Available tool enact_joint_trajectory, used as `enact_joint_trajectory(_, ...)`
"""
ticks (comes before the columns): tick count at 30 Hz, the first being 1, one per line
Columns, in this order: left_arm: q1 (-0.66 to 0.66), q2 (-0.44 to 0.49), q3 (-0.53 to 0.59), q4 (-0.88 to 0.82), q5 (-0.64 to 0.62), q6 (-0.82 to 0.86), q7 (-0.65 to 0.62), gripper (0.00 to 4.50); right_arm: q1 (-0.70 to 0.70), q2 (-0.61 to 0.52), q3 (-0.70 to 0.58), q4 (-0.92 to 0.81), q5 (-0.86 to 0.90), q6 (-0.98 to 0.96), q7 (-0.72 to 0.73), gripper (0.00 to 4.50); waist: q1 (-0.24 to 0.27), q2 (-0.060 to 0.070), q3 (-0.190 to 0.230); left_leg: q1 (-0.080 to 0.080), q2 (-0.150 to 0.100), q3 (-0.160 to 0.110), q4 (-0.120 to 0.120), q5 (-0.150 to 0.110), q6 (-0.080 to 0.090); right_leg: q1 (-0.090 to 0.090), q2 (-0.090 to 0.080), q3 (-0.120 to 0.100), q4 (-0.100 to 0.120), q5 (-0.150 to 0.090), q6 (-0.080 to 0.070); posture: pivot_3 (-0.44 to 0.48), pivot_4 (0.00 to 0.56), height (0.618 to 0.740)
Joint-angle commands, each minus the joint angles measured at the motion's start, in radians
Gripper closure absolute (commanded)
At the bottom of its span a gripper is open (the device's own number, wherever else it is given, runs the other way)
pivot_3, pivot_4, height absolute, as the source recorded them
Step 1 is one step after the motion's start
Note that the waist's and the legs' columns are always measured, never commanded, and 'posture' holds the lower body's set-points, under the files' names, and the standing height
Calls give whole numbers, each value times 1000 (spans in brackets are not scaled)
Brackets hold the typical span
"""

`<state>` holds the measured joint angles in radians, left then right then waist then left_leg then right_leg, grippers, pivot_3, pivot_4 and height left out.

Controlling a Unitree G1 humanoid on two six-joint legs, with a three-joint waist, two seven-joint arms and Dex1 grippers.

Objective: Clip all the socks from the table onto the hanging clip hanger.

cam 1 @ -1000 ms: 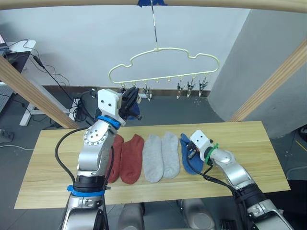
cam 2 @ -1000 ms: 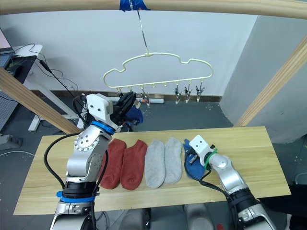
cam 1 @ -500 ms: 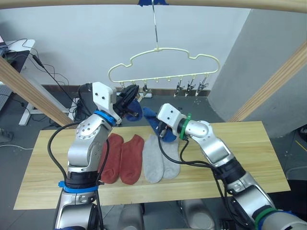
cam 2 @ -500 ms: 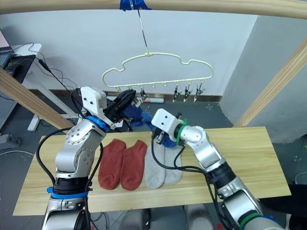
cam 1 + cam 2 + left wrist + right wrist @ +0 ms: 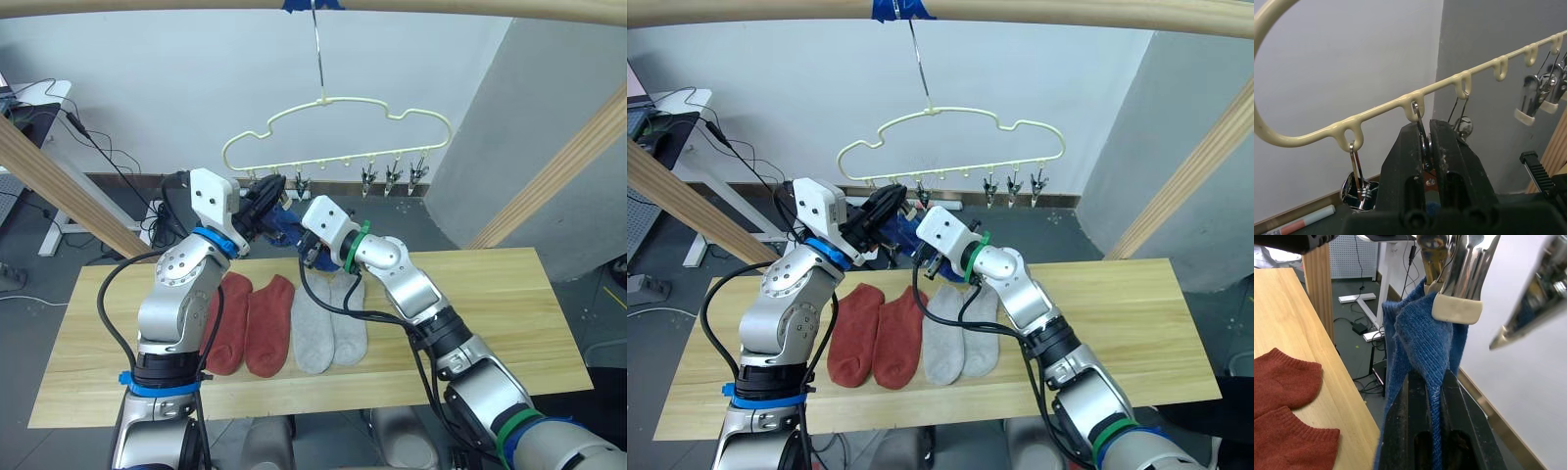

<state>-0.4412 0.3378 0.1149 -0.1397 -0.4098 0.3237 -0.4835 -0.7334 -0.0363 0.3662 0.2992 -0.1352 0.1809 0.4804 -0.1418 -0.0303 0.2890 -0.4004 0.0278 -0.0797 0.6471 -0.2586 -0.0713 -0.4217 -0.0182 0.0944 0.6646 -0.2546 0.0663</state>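
Four socks lie flat in a row at centre frame on the bench [image 5: 509, 294]: two rust-red socks [image 5: 257, 318] on the left, two light grey socks [image 5: 330, 318] beside them, each pair touching along its length. Two blue socks are off the bench, up by the clip hanger [image 5: 338, 122], which hangs in the upper middle of the frame from a long hook on a wooden pole [image 5: 392, 8].

Right gripper [image 5: 933, 262], centre frame just below the hanger's left end, has its fingers [image 5: 1405, 431] clamped together on one blue sock's fabric; a metal clip [image 5: 1457, 284] sits on the sock's upper edge.

Left gripper [image 5: 266, 204], to its left, is pinched shut on a clip [image 5: 1422, 142] hanging from a loop of the hanger's lower bar. Three more clips [image 5: 392, 178] hang free toward the right end of the bar.
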Motion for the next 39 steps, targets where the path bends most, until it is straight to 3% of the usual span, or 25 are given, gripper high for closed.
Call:
enact_joint_trajectory(1,-1,-2,2,-37,-5,-16,-5,4500,-20,19,-24,-15,13,-24,-12,4469,0,0,0,0,0,0,0,0,0,0,0,0,0,0,0,-175,249,740)
enact_joint_trajectory(17,31,1,8,-35,-18,-14,-20,4500,-36,61,-58,-14,32,-20,-16,4469,-1,0,0,0,0,0,0,0,0,0,0,0,1,0,0,-174,239,740)
enact_joint_trajectory(28,52,14,23,-41,-38,9,-27,1225,-47,80,-54,-12,40,-24,0,4500,-3,0,-1,0,0,0,0,0,0,0,0,0,1,0,0,-166,235,740)
enact_joint_trajectory(36,62,35,30,-37,-26,11,-16,1225,-61,95,-52,-2,52,-2,18,4500,-4,0,-1,0,0,0,0,0,0,0,0,0,2,0,0,-168,226,740)
enact_joint_trajectory(39,71,39,27,-41,-16,2,-8,1206,-55,97,-55,-4,57,-1,16,3741,-4,0,-2,0,0,0,1,0,0,0,0,0,2,0,0,-173,222,740)
